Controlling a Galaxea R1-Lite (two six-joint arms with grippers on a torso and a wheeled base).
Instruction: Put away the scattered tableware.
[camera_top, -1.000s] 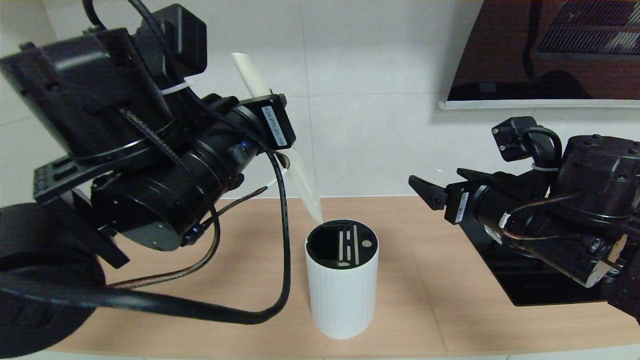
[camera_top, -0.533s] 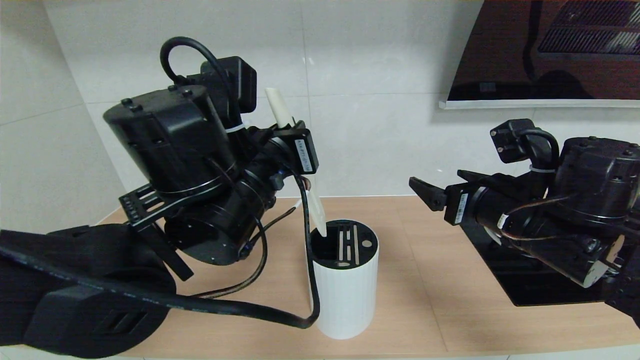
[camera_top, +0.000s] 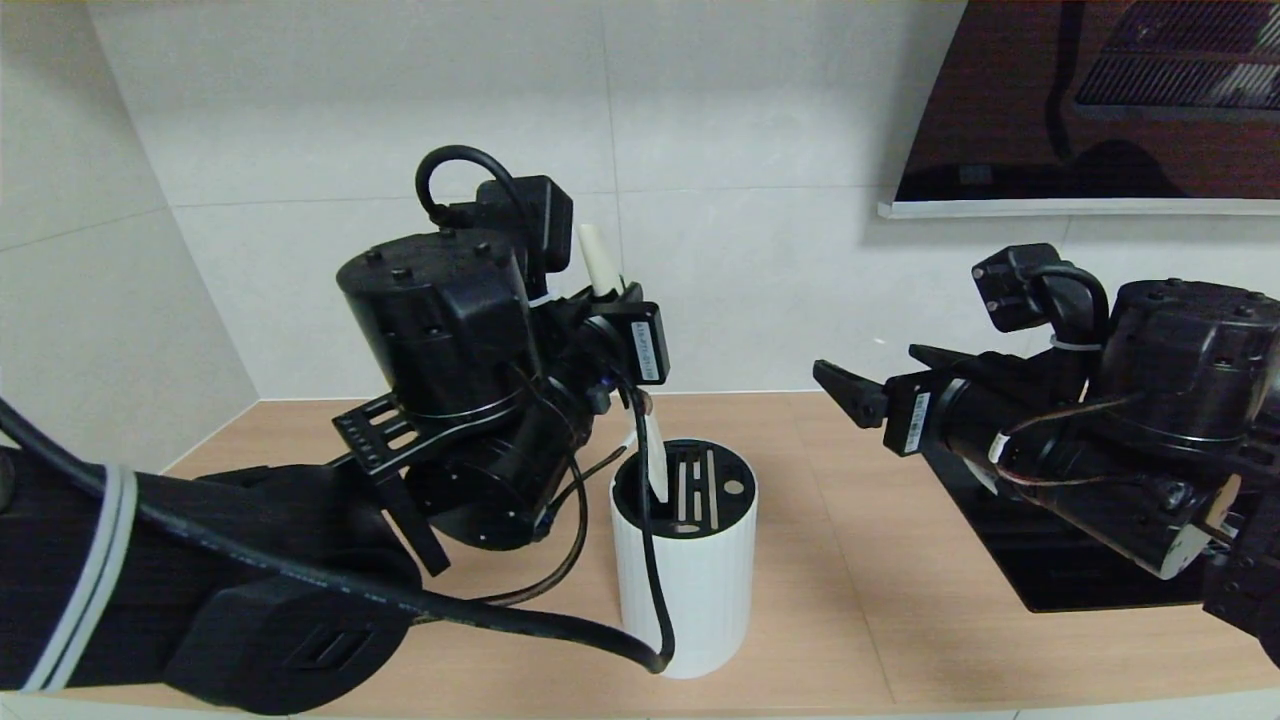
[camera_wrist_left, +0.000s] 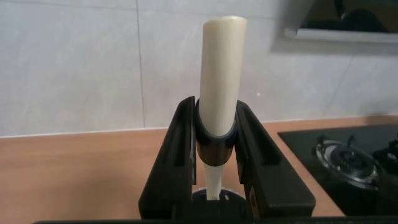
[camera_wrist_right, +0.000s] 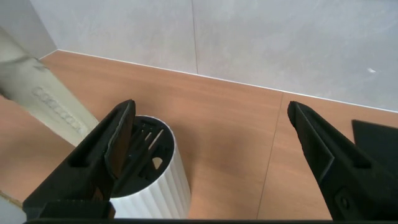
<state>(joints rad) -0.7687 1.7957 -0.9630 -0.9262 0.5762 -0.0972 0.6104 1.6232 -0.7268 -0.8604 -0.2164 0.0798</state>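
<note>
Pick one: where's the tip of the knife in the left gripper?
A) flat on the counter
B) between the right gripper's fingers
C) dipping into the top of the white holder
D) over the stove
C: the left gripper is shut on the knife, and the head view shows the blade tip down in the top of the white holder.

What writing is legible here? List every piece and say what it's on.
Sticker on the left gripper: print too small to read.
Sticker on the right gripper: print too small to read.
Faint marking on the cream utensil blade: too blurred to read.
Nothing else bears text.
</note>
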